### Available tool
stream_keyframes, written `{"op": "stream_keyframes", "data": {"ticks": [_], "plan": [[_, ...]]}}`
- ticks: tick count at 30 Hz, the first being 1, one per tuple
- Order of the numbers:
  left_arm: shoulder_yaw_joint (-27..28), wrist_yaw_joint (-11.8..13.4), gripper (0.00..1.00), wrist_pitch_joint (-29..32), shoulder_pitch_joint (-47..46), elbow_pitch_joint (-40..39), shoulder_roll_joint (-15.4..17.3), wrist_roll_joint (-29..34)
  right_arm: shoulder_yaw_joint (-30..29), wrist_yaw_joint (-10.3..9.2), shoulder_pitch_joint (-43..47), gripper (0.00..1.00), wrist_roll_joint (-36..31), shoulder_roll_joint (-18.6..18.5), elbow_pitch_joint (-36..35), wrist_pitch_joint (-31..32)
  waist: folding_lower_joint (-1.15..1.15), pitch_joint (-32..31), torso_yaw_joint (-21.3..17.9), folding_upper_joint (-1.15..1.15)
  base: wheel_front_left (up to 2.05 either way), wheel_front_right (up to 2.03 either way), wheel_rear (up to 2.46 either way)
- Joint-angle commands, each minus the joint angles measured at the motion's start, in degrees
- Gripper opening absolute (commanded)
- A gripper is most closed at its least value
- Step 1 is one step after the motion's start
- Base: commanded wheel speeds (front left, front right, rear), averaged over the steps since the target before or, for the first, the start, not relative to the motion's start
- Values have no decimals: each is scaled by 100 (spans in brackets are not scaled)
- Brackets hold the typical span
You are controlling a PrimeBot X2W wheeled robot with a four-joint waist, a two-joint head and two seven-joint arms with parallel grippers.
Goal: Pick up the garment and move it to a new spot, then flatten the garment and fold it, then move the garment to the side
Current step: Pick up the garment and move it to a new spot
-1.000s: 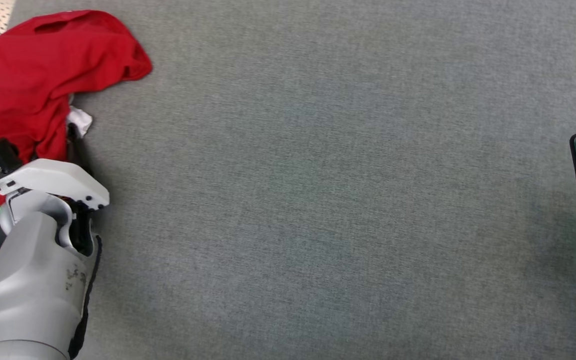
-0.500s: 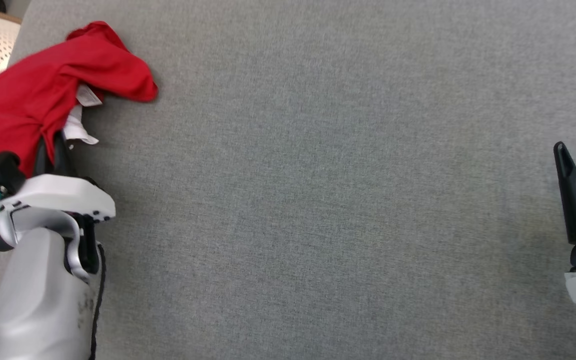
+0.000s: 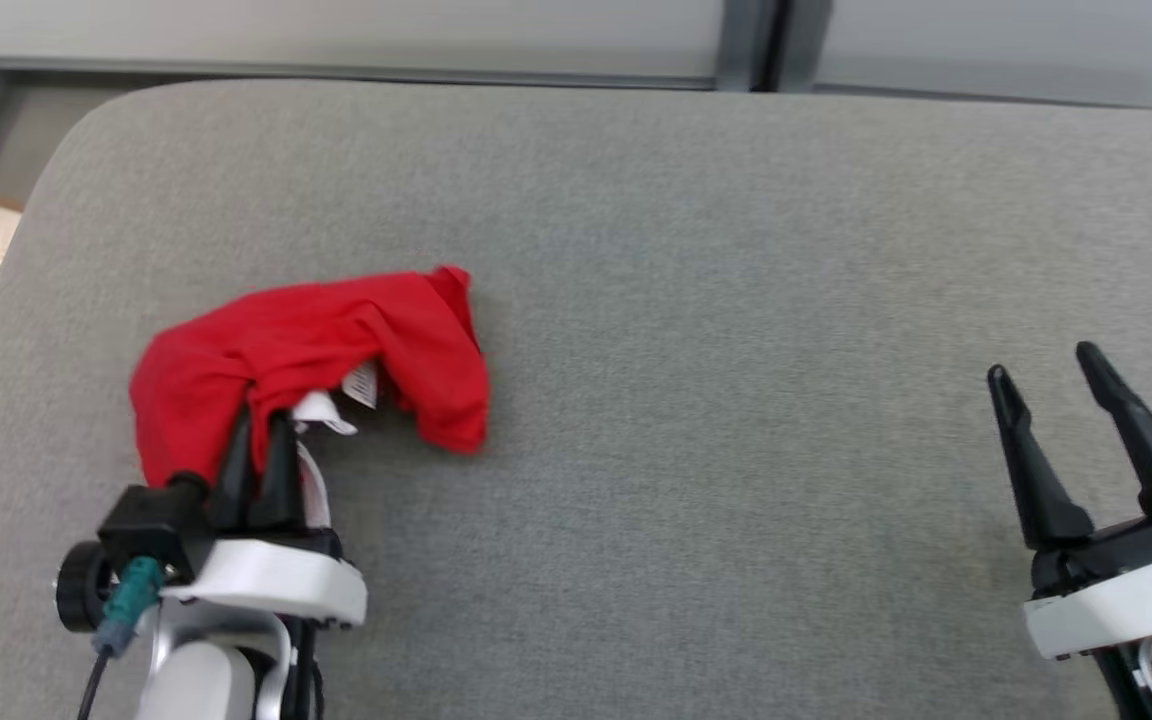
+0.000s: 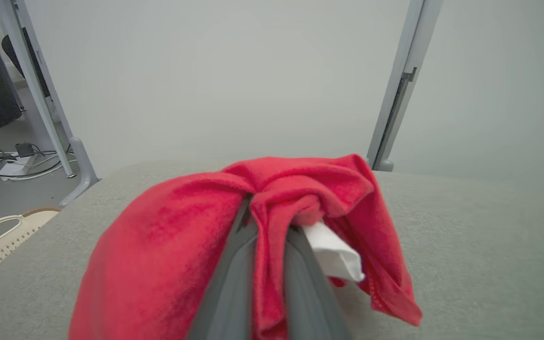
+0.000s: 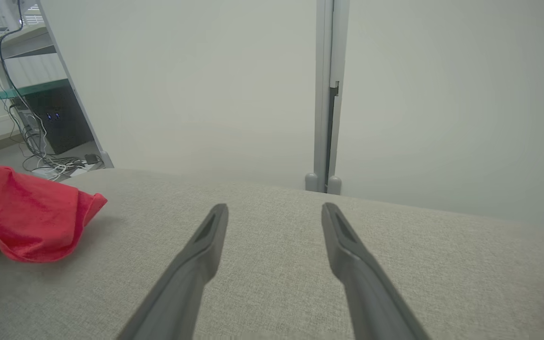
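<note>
1. A second ago the left gripper (image 3: pixel 258 440) stood wide at the cloth's edge. Now its fingers are pinched tight on a fold of the red garment (image 3: pixel 336 340), with a white label (image 3: pixel 324 412) poking out beside them.
2. The head camera has also tilted up, so the far rim of the grey table (image 3: pixel 736 300) now shows. Much of the garment's apparent shift is therefore the camera's.
3. Judging by this, the pick is made and the carry to a new spot is likely in hand. Flattening and folding are not yet begun.
4. The garment sits bunched at 9 o'clock in the head view, draped over the fingertips.
5. The left arm enters from 7 o'clock, with its fingers aimed at 12.
6. The right gripper (image 3: pixel 1041 365) waits at 4 o'clock, spread wide and empty, well apart from the cloth.
</note>
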Motion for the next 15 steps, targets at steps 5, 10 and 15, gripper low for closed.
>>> {"op": "stream_keyframes", "data": {"ticks": [5, 10, 15], "plan": [[-291, 17, 0, 472, 461, -742, 30, 114, 187, 0, 89, 100, 7, 65, 133, -80, 0, -460, -559, 0, 0, 0, 0], [-575, -99, 0, 803, 486, -1001, 74, 181, 304, 0, 88, 100, 25, 84, 206, -105, 0, -600, -996, 0, 0, 0, 0], [-889, -269, 0, 924, 71, -861, 18, 215, 415, 0, 18, 100, 68, 93, 261, -127, 0, -547, -1558, 0, 0, 0, 0]]}}
